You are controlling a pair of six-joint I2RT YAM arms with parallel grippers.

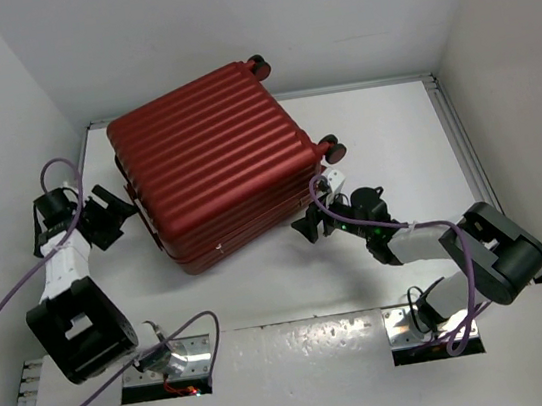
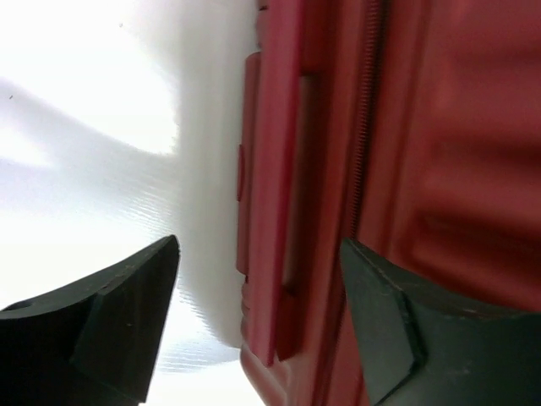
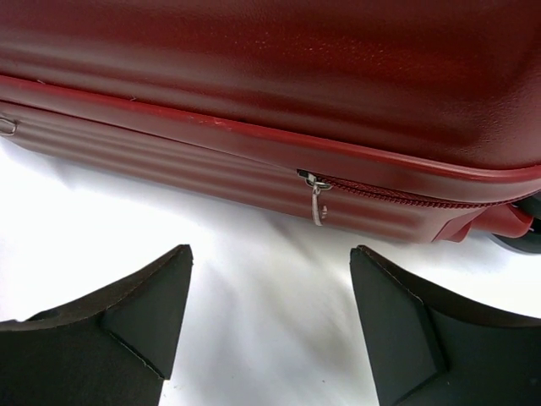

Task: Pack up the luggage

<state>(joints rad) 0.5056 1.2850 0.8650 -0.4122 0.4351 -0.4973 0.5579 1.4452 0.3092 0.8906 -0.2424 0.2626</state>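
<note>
Right, left gripper [image 1: 121, 212] first: jaws spread wide, nothing held. Its wrist camera puts one finger [image 2: 110, 321] over bare table [image 2: 84, 127] and the other finger [image 2: 406, 330] in front of red shell, with the case [image 2: 439, 169] edge running up between them at 12 o'clock. Whether that finger touches the shell, I cannot tell. From above, the gripper sits at the case's 9 o'clock side, just beside it.

Over to the right gripper [image 1: 313, 214]: also wide open, also empty. Its own camera shows only white table between the two black fingertips, and the case wall stretches across at 12 o'clock, near but apart. Here is what only this view gives: a small silver zip pull [image 3: 317, 203] hanging at the seam, the zip teeth running off toward 3 o'clock, and a dark wheel [image 3: 520, 237] at the far right edge. The overhead camera cannot resolve that pull.

The overhead view pays back with the whole layout. The case lies flat and shut, ribbed lid up, filling the table's 11 o'clock area. Two wheels show, one at its 1 o'clock corner [image 1: 258, 63] and one at 3 o'clock [image 1: 329, 144]. The right gripper sits at the case's 4 o'clock corner, below that second wheel.
</note>
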